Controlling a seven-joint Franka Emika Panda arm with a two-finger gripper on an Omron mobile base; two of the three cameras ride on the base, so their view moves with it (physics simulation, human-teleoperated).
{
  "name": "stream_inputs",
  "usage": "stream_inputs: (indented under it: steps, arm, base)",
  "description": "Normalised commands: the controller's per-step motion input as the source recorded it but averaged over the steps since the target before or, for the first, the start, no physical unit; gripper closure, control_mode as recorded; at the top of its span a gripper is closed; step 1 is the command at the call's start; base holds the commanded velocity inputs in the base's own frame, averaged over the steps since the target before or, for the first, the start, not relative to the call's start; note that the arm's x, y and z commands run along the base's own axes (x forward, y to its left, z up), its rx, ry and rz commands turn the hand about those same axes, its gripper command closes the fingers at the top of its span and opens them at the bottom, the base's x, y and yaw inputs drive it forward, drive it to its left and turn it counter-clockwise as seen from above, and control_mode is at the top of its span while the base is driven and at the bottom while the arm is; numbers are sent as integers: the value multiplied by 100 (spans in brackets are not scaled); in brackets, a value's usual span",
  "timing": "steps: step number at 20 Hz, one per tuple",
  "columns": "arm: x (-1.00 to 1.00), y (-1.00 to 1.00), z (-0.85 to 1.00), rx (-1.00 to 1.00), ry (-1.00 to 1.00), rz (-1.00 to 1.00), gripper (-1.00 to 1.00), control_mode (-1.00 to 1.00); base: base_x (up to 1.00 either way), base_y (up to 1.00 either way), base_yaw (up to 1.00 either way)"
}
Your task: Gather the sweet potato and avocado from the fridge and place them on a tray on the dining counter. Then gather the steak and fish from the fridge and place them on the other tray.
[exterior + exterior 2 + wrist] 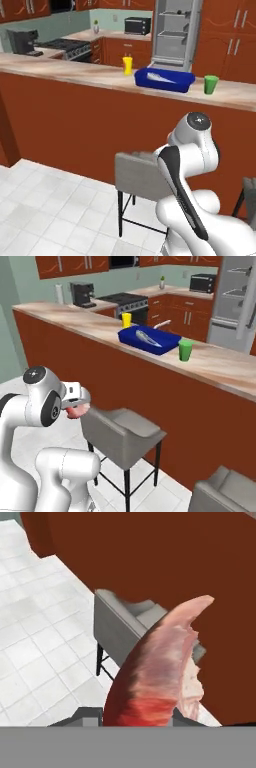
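My gripper point(76, 407) hangs low in front of the arm, shut on the steak point(74, 413), a flat red-pink piece that stands up close before the camera in the hand view point(160, 672) and has the fingertips showing on either side. The blue other tray point(186, 86) sits on the dining counter point(75, 72) with the pale grey fish point(161, 77) lying in it. From the right base view, the tray point(131, 339) and fish point(148, 338) sit far above and beyond my gripper. The fridge point(175, 30) stands open behind the counter, its pale shelves showing.
A yellow cup point(127, 65) stands left of the blue tray and a green cup point(211, 84) right of it. A grey stool point(122, 431) stands against the counter's wood front just past my gripper. A second grey seat point(220, 491) is at lower right.
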Motion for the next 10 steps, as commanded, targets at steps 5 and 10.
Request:
stream_inputs:
  steps: [5, 10]
  arm:
    - [0, 0, 0, 0, 0, 0, 100, 100]
    - [0, 0, 0, 0, 0, 0, 100, 100]
  base:
    - [57, 64, -47]
    - [64, 28, -49]
